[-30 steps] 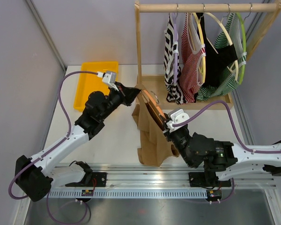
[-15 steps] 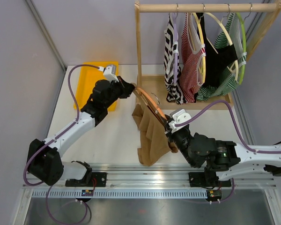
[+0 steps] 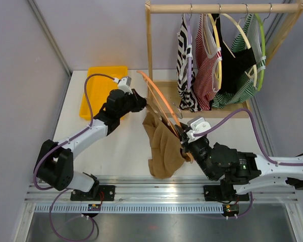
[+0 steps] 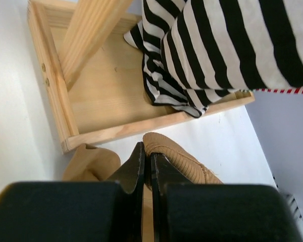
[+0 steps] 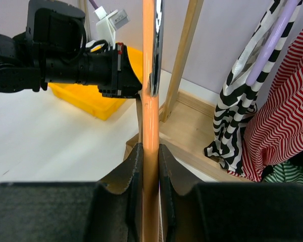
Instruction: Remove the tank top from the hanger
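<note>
Ribbed tan fabric, soft and bunched, is the tank top (image 3: 161, 146). It sags in a crumpled heap between my two arms, its lower part lying on the white table (image 3: 121, 146) near the front edge. My left end effector (image 3: 141, 103) is closed tight on a fold at the upper edge of the tank top, and the left wrist view shows the ribbed knit curling out from between the black fingers (image 4: 164, 174). My right end effector (image 3: 182, 132) is clamped on the hanger (image 3: 159, 98), a thin, smooth, glossy orange hoop that slants up and away over the cloth. In the right wrist view its bar runs straight up between my fingers (image 5: 135, 161). I cannot tell whether any strap loops over the hanger.

Behind stands a rack (image 3: 150, 50) of pale, unpainted wood with a round top rail and a shallow tray base. Striped garments (image 3: 186, 65) hang from it in black and white, red and white, and green, on coloured hoop hangers. A yellow plastic bin (image 3: 98, 91), rectangular, sits at the far left of the table. Plain grey walls enclose the table, and a metal rail runs along the near edge.
</note>
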Robot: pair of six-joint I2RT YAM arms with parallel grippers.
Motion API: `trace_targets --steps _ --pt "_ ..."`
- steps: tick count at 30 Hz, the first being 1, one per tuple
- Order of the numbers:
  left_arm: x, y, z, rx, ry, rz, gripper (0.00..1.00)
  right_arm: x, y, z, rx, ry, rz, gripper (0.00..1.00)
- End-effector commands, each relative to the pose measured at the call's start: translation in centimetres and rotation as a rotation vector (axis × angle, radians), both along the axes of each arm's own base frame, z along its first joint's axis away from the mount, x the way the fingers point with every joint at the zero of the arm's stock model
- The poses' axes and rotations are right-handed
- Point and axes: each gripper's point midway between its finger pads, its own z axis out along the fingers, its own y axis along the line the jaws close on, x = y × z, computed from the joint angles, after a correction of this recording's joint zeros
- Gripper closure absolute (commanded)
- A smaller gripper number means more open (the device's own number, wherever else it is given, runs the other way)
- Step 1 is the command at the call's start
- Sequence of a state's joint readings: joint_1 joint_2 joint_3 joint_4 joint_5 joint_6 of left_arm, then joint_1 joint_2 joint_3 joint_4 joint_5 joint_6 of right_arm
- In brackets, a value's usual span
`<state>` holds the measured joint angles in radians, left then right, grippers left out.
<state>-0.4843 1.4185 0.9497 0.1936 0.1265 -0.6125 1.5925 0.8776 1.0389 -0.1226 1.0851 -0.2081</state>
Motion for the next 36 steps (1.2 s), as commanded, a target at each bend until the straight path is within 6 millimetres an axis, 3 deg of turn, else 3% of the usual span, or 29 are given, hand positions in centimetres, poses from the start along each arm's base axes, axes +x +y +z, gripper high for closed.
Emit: trace_targets --steps 1,6,9,11,15,21,29,36 --pt "-1.1 -1.4 1.8 -0.074 -0.072 -0.091 1.00 0.1 -0.4 1.9 0.097 -0.026 -0.022 1.00" --pt "-7.7 -5.9 3.3 -0.031 -0.125 -0.320 1.00 0.5 0.3 2.5 0.104 -0.096 -0.050 1.00" --pt "-11.5 -6.8 3.9 -0.015 -0.122 -0.399 1.00 0.6 0.8 2.8 0.139 -0.127 -0.068 1.00" --pt "-13.3 -6.5 4.3 -0.018 -0.126 -0.418 1.00 0.8 0.8 3.0 0.155 -0.152 -0.082 1.00" --pt "-17.0 -6.2 3.1 -0.004 -0.104 -0.452 1.00 0.9 0.6 3.7 0.182 -0.193 -0.107 1.00" --pt "-21.2 -6.2 -0.1 0.021 -0.047 -0.491 1.00 1.0 1.4 5.3 0.186 -0.248 -0.124 1.00" --pt "-22.3 -7.2 -1.5 0.073 -0.051 -0.496 1.00 1.4 1.7 5.8 0.187 -0.241 -0.168 1.00" --pt "-18.9 -7.9 -2.8 0.192 -0.072 -0.374 1.00 2.0 -0.9 7.1 0.190 -0.191 -0.253 1.00"
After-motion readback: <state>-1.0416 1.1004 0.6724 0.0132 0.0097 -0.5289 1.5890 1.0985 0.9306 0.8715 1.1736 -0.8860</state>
